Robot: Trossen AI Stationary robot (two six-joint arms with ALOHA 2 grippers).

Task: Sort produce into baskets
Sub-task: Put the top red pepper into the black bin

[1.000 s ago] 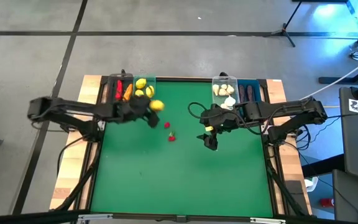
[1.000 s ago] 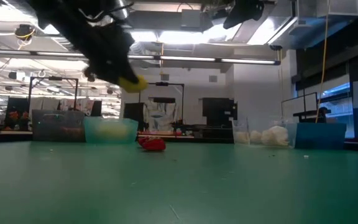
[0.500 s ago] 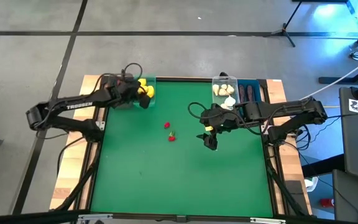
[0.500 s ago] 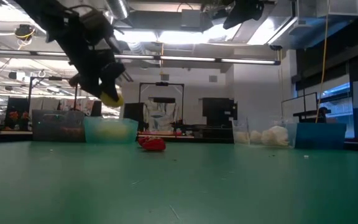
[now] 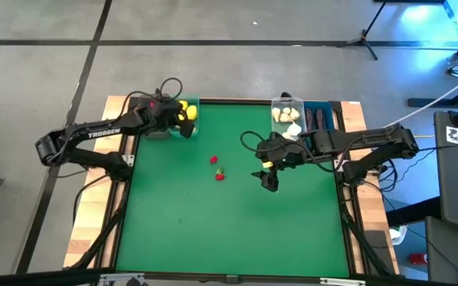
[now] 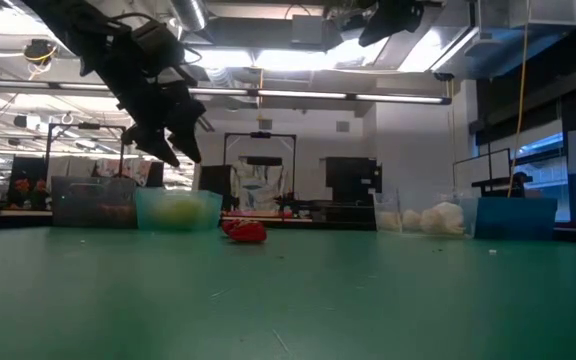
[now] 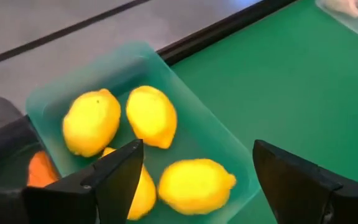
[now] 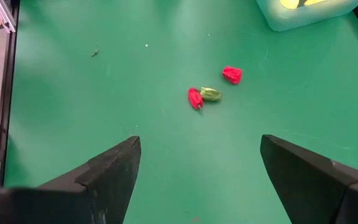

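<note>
My left gripper (image 5: pixel 184 127) (image 7: pixel 194 155) is open and empty above the teal basket (image 5: pixel 184 110) at the table's far left. Several yellow lemons (image 7: pixel 151 116) lie inside the basket. Two small red peppers and a small green one lie on the green mat near the middle. My right gripper (image 5: pixel 269 179) (image 8: pixel 201 149) is open and empty above the mat, to the right of the peppers. The clear basket (image 5: pixel 287 114) holds white garlic bulbs. The blue basket (image 5: pixel 318 117) holds dark eggplants.
A dark basket (image 5: pixel 152 116) with a red and an orange piece (image 7: pixel 41 169) stands to the left of the teal one. All four baskets line the far edge. The green mat (image 5: pixel 229 230) spreads toward the near edge.
My left gripper has carried a lemon from above the mat toward the far left edge, until it was over the teal basket. It has let the lemon go, and the lemon now lies in the basket with the others. My right gripper has kept still.
</note>
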